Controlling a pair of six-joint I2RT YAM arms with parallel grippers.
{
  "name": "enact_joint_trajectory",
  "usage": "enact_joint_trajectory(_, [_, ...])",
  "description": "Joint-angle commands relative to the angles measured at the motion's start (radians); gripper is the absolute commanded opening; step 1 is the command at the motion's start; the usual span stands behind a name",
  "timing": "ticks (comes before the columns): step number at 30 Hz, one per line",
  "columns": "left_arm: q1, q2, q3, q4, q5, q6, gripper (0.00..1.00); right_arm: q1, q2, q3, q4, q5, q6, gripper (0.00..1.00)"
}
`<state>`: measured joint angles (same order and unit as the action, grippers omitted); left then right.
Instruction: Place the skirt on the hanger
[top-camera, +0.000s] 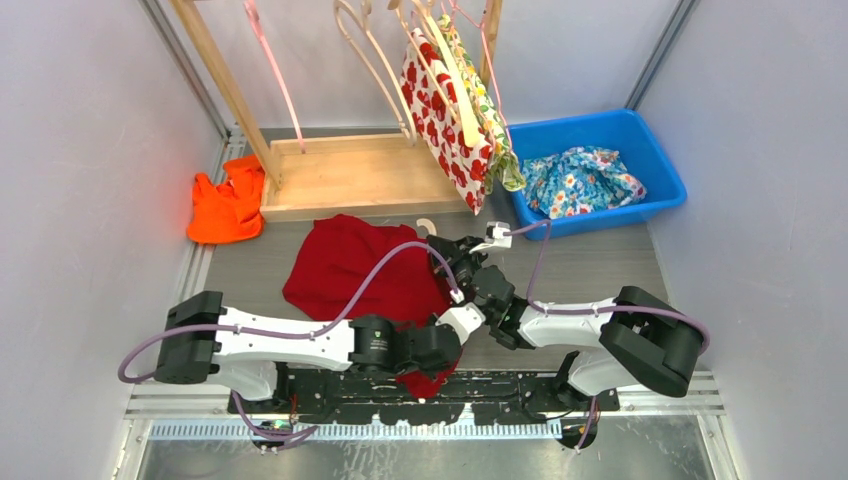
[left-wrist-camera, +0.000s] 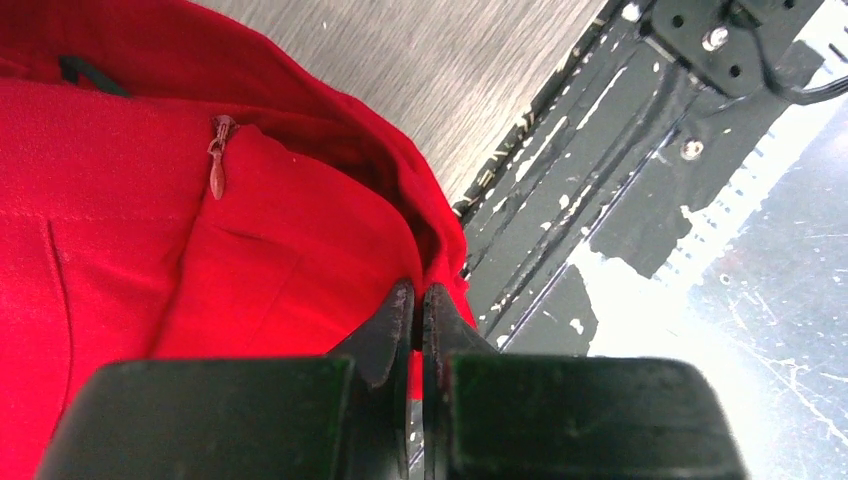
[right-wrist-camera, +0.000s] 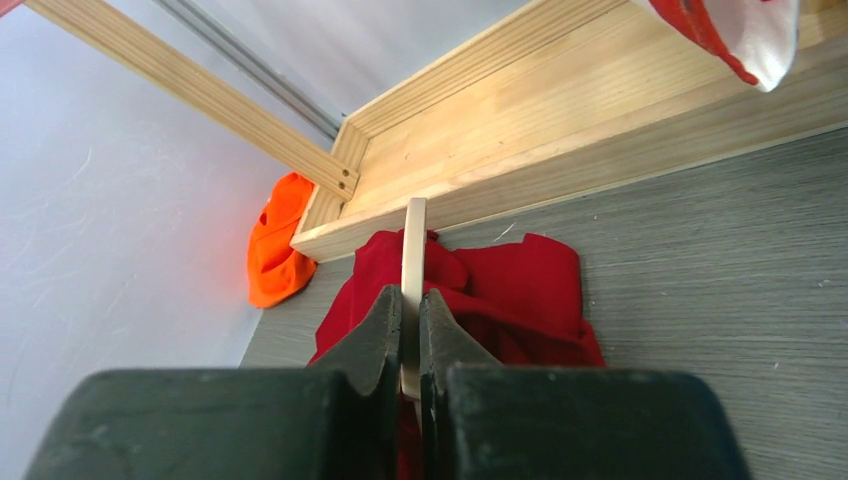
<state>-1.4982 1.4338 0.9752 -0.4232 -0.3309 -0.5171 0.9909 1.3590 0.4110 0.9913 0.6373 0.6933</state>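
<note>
Red cloth, one piece: the red skirt (top-camera: 345, 265) lies crumpled on the grey table (top-camera: 590, 265), in the middle and just in front of the wooden rack (top-camera: 350, 180). Its long axis runs from far left to near right, and the near end reaches the arms' mounting plate. The left wrist view shows its zipper pull (left-wrist-camera: 217, 165) close to that near edge.

One cream hanger (right-wrist-camera: 413, 235) lies over the skirt, its hook towards the rack. Two patterned garments hang on the rack, a strawberry print (top-camera: 445, 110) and a floral one behind it. One pink hanger (top-camera: 272, 70) hangs bare at the left. One orange garment (top-camera: 225, 210) sits against the left wall. One blue bin (top-camera: 660, 160) at the far right holds one flowered cloth (top-camera: 580, 180).

There are two arms. The left arm lies low, stretched rightward along the near edge. Its wrist is turned down, and the left gripper (left-wrist-camera: 415, 295) has its jaws pressed together on the skirt's near hem. The right arm reaches leftward and away from its base. The right gripper (right-wrist-camera: 410, 300) pinches the hanger's flat bar between closed jaws above the skirt.
</note>
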Motion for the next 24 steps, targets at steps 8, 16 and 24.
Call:
enact_joint_trajectory(8, [0.014, -0.186, 0.129, 0.072, -0.091, 0.079, 0.00, 0.012, -0.018, -0.006, 0.035, -0.095, -0.008, 0.01])
enact_joint_trajectory(16, [0.076, -0.284, 0.147, 0.056, -0.185, 0.115, 0.00, 0.013, -0.054, 0.000, 0.003, -0.135, -0.001, 0.01])
enact_joint_trajectory(24, [0.243, -0.442, 0.127, 0.031, -0.233, 0.161, 0.00, 0.014, -0.177, 0.033, -0.157, -0.172, -0.008, 0.01])
